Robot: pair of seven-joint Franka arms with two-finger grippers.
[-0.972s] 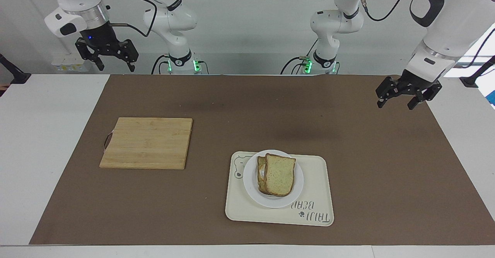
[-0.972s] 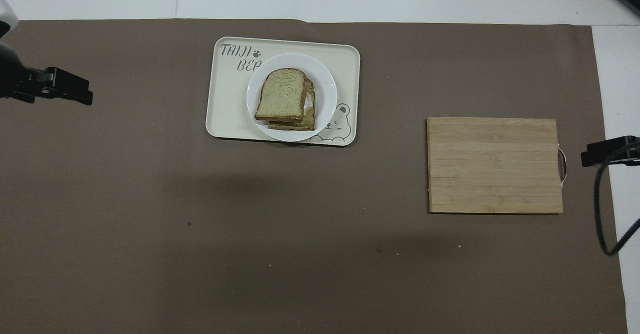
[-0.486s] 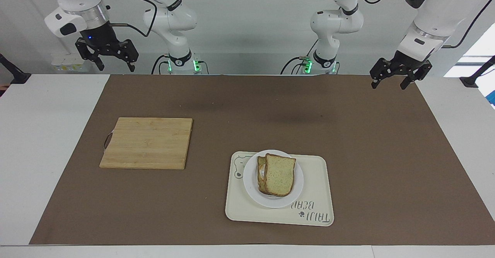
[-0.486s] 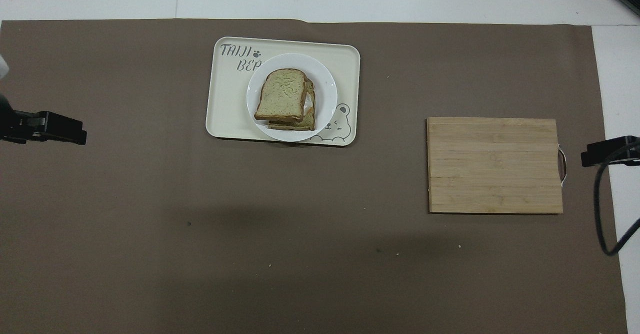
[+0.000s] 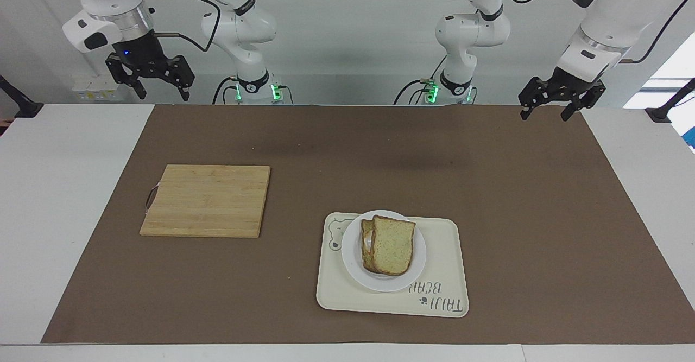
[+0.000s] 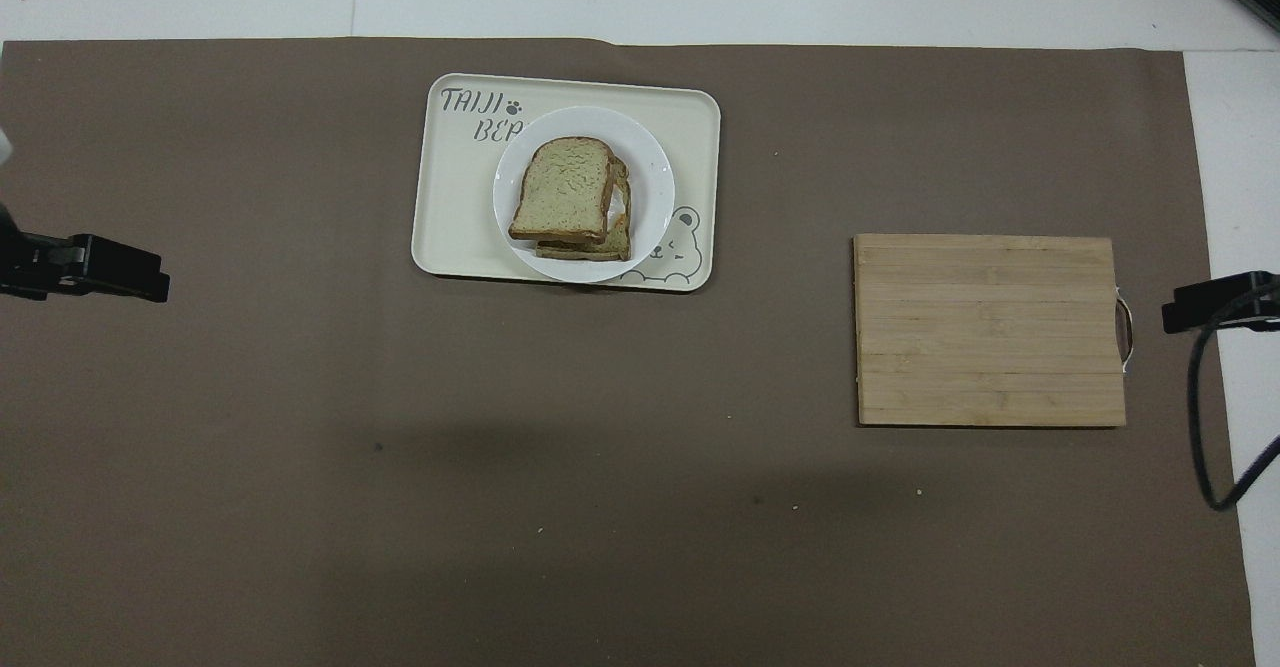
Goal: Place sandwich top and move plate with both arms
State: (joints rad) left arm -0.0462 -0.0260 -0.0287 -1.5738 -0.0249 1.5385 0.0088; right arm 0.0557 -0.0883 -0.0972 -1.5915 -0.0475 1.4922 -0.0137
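Sandwich top (image 5: 393,245) on plate (image 5: 415,272), plate on tray (image 5: 442,291).

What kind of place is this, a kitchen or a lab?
Likely a robot lab staged as a kitchen: two arms at a bare table with a brown mat, a cutting board, and a sandwich top on a plate.

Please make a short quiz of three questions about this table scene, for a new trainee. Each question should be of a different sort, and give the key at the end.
1. True or false: the sandwich top lies on the wooden cutting board.
2. On what does the white plate stand? A) the brown mat B) the cream bear tray C) the cutting board
3. Fill in: the left gripper and the right gripper are both ____ and hold nothing.

Key
1. False: it lies on the lower toast slice on the plate.
2. B
3. open; both hang in the air near the left and right edges of the mat, one at each arm's end.
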